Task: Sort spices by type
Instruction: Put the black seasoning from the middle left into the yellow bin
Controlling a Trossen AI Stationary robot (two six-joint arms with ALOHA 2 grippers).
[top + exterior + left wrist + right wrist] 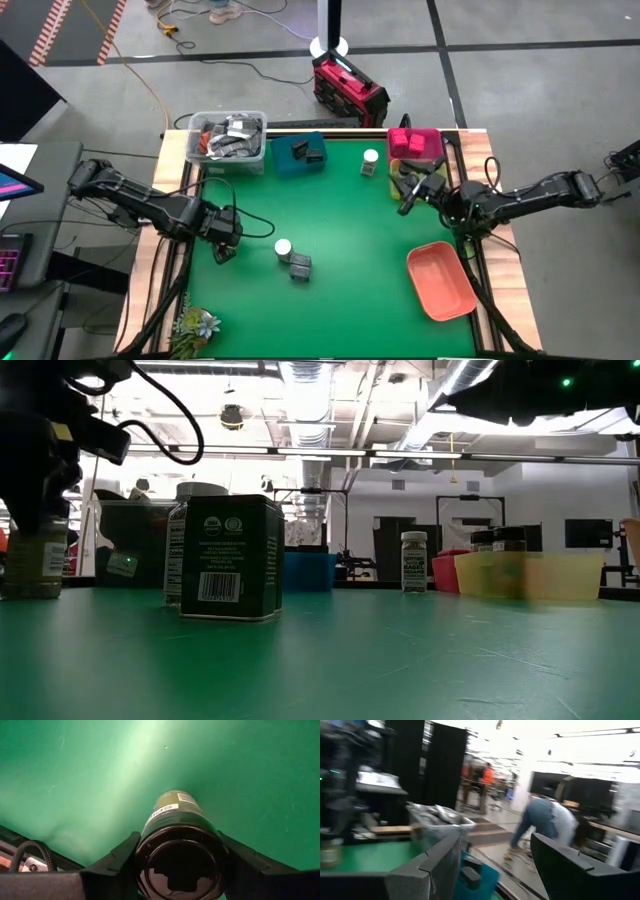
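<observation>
The green table [340, 215] carries trays along its far edge and right side. The salmon tray [441, 281] lies near the right front corner, the clear tub [228, 140] of grey clutter sits at the far left, the teal tray [299, 155] stands just beside it with dark tins inside, and the pink tray [416, 143] at the far right holds magenta boxes. A yellow tray [530, 575] shows in the low view.

The left gripper [226, 248] hangs low over the table's left side, its 2 fingers [117, 862] clamped on either side of a dark-lidded round jar [180, 852] with an olive label. The right gripper [412, 196] is raised near the pink tray with its fingers spread wide and holding nothing.

Near the table's middle, a dark grey tin [300, 266] stands upright, just beside a white-capped jar [283, 248]. Another white-capped jar [371, 162] stands alone between the teal and pink trays.
</observation>
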